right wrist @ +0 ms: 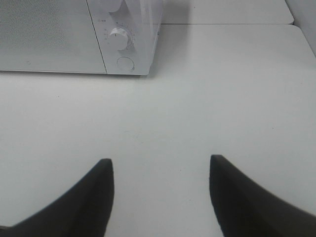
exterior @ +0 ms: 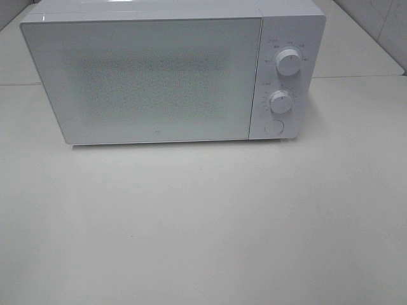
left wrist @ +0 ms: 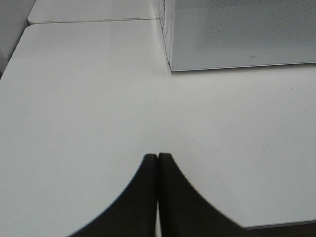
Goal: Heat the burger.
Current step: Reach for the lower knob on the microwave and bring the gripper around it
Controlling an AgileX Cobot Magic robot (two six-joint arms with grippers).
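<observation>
Nearest me, my left gripper (left wrist: 157, 163) has its jaws pressed together with nothing between them. My right gripper (right wrist: 160, 165) has its jaws wide apart, also empty. Both hang over the white table (exterior: 203, 229) in front of the microwave (exterior: 172, 76), well apart from it.

I cannot see the burger in any view. It is not on the table in front of the microwave. The frosted door (exterior: 146, 79) is closed, so it may sit behind that, but I cannot tell, and I can give no bearing from jaws to burger.

The right gripper faces the microwave's control side, with the lower knob (right wrist: 119, 38) and round button (right wrist: 125, 63) ahead, so I judge it the nearer arm for those. The left gripper faces the door's opposite lower corner. Nothing stands between either gripper and the microwave.
</observation>
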